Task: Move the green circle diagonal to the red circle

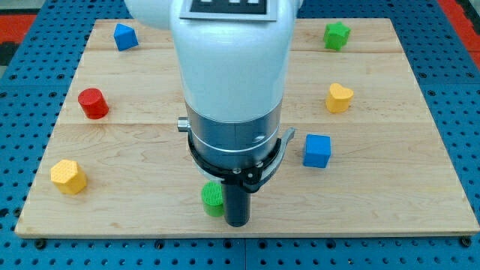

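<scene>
The green circle [212, 198] lies near the view's bottom, just left of centre, partly hidden by the rod. The red circle [93, 103] sits at the view's left, well above and to the left of the green one. My tip [237, 223] rests on the board right beside the green circle, at its lower right, touching or almost touching it.
A blue block [125, 36] at top left, a green star [337, 34] at top right, a yellow heart [338, 97] at right, a blue cube [317, 150] right of the arm, a yellow hexagon [68, 177] at bottom left. The arm's white body hides the board's middle.
</scene>
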Available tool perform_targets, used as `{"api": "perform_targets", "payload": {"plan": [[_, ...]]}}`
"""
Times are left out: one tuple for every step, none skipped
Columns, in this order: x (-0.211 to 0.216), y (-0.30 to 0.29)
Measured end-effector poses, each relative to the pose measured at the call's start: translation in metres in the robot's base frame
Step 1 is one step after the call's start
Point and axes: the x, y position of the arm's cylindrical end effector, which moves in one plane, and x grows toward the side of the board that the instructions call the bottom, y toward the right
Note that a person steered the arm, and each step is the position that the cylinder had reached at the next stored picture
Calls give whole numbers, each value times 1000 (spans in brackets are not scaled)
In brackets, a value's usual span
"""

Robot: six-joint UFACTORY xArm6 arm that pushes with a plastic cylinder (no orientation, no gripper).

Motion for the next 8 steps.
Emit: {"api": "perform_targets", "payload": {"plan": [[0,-5],[9,-59],[-3,-62],[-35,-61],[-33,-56],[-25,-111],[-50,-84],[-73,-57]]}}
